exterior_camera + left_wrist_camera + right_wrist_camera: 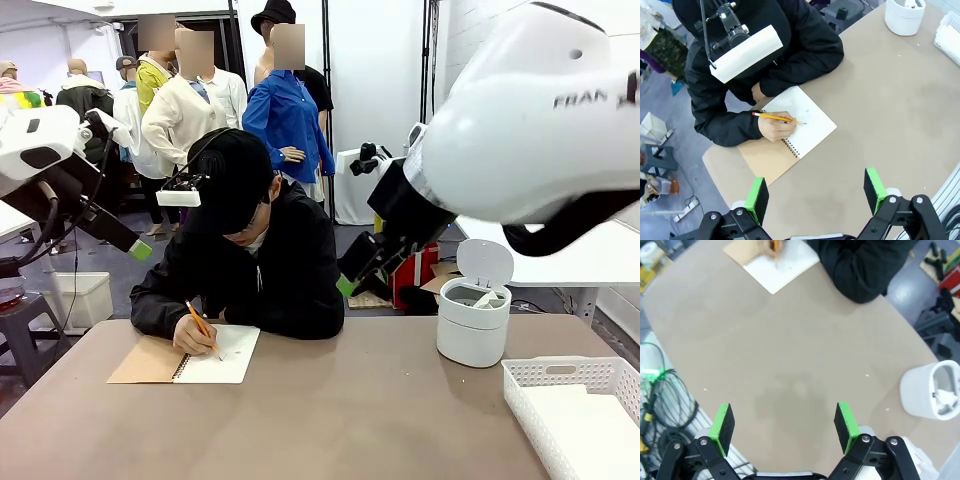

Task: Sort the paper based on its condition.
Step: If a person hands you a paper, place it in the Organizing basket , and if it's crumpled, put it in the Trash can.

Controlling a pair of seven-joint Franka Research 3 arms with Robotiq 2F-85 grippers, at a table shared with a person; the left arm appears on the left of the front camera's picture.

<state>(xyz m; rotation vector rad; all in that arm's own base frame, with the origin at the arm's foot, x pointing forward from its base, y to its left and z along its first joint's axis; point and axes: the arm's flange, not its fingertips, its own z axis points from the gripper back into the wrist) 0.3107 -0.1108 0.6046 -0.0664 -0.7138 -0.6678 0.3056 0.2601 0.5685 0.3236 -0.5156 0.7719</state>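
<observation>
Left end effector (816,192) hangs above the tabletop (330,420), fingers apart, holding nothing. Right end effector (784,424) is spread wide too. The paper (225,358) lies far left, under the person's writing hand (190,337).

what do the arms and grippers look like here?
right arm: glossy white shell, dark lettering reading FRAN. left arm: white with black joints. left gripper and right gripper: black bolted fingers, green pads.

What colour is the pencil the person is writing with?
Yellow-orange, with a red eraser end; the pencil shows best in the left wrist view.
</observation>
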